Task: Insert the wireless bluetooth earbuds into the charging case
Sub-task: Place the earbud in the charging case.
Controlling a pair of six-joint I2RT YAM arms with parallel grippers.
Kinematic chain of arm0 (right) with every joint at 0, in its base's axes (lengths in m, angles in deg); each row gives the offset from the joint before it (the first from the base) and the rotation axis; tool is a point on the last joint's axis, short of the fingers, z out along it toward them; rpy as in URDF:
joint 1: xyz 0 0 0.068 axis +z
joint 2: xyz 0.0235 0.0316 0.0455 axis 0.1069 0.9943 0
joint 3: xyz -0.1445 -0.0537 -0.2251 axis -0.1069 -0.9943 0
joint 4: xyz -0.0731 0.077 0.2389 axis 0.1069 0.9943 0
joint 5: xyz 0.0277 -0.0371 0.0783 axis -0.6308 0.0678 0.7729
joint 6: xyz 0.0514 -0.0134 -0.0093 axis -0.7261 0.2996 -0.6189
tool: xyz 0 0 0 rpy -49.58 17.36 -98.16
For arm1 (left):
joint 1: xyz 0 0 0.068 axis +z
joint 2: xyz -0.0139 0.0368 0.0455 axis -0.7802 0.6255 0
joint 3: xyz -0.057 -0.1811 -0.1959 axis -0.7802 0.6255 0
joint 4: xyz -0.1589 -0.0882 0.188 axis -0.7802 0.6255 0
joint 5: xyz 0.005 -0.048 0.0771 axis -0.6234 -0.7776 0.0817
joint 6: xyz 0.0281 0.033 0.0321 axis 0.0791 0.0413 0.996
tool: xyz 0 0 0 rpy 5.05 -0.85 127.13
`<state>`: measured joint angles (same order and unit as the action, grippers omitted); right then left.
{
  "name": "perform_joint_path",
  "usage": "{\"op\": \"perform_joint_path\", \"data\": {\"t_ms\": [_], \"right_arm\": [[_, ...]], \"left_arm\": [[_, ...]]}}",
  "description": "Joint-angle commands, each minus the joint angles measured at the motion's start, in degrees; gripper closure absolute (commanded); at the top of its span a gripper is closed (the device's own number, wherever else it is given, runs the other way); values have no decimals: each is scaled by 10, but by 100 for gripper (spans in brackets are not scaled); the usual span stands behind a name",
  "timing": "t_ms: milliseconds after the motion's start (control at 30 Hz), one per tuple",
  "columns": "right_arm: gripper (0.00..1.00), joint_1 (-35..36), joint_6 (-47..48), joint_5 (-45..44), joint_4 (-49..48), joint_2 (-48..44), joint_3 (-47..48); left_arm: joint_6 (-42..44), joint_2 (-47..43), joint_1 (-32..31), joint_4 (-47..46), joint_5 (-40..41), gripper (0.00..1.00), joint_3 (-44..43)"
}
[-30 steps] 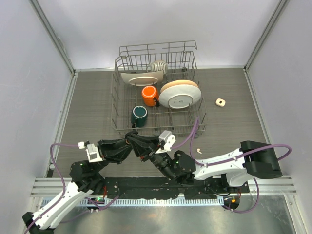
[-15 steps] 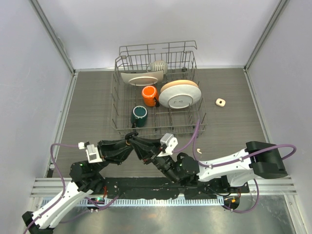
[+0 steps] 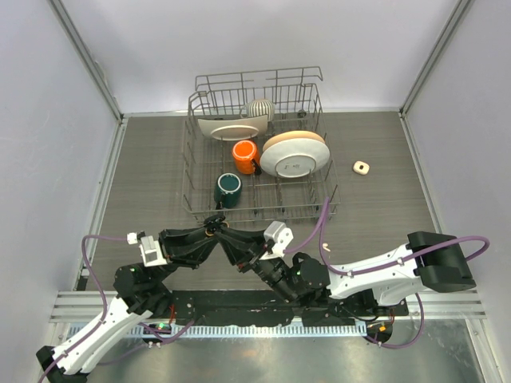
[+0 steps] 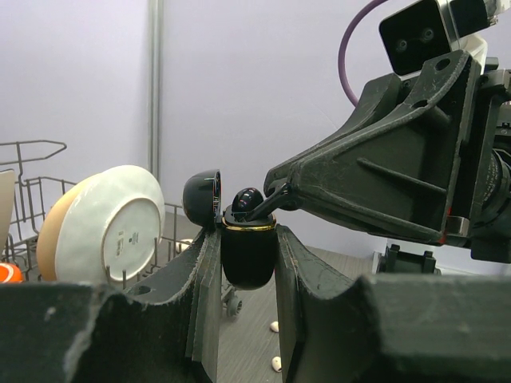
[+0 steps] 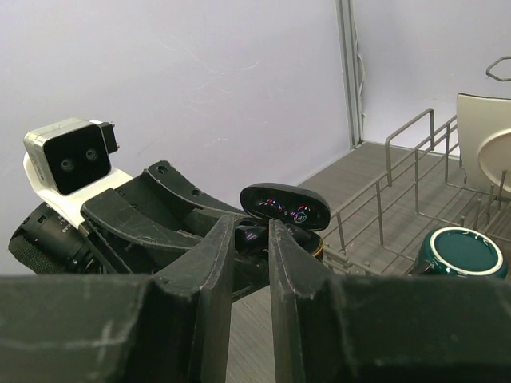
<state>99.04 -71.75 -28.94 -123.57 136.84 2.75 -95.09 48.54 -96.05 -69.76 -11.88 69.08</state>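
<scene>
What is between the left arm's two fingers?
The open black case, gripped between the left fingers, as the left wrist view shows. The right fingers hold a black earbud at its top.

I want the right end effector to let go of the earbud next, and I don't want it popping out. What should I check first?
1. Charging case clamped between the left end effector fingers: ok.
2. Lid swung open, clear of the opening: ok.
3. Black earbud pinched by the right end effector, at the case opening: ok.
4. Earbud fully seated: not ok, its head stands above the case's top edge.
5. Other socket free or filled: cannot tell.
6. Cream earbuds lying loose below, away from both end effectors: ok.
</scene>
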Motion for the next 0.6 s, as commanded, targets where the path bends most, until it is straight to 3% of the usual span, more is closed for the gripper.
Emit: {"op": "perform_joint_path", "data": {"t_ms": [0,167,567], "right_arm": [[99,8,18,-19,4,-10,17],[99,4,6,-10,28,-24,47],[99,-34,-163,40,195,-109,84]], "left_arm": [[11,-19,3,-62,14,100,65],[25,-10,3,-53,-22,100,65],[38,8,4,-46,-29,100,65]]}}
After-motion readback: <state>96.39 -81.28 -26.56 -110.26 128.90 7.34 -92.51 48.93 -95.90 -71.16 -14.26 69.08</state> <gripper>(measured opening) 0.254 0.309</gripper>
